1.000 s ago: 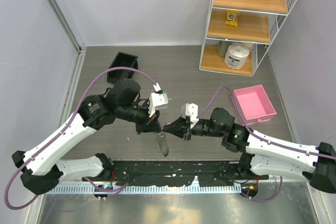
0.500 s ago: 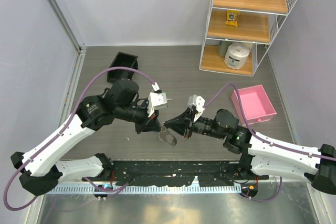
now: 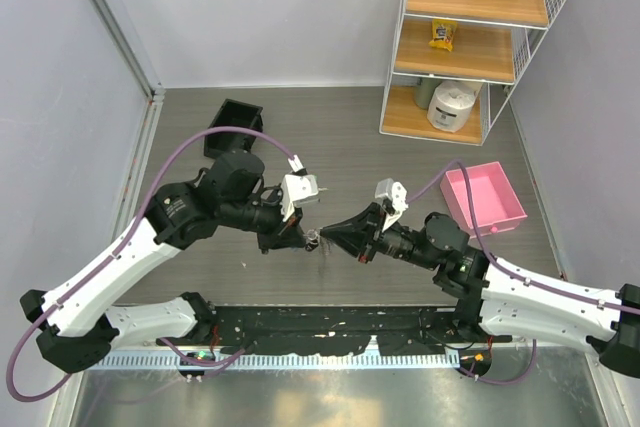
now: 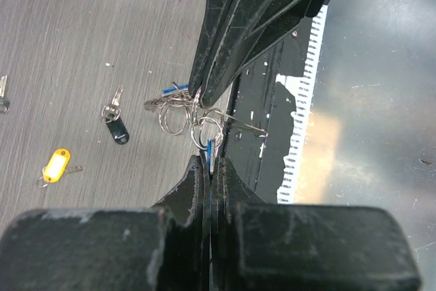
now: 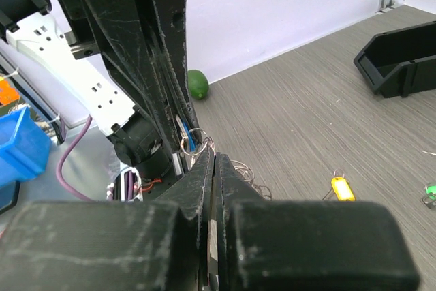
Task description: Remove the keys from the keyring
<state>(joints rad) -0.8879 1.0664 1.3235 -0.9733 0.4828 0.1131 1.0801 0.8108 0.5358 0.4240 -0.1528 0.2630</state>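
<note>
Centre frame: left gripper (image 4: 208, 165) pinched tight on blue-headed key (image 4: 208, 146); right gripper (image 5: 212, 161) clamped on keyring (image 4: 176, 115), tips nearly touching.

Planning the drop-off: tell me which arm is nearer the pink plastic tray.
Right. The right arm runs close beside the pink plastic tray; the left arm is far off.

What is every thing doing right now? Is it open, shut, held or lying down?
left gripper: shut on the blue key
right gripper: shut on the keyring
yellow key: off the keyring, lying flat
black key: off the keyring, lying flat
pink tray: looks empty
</note>
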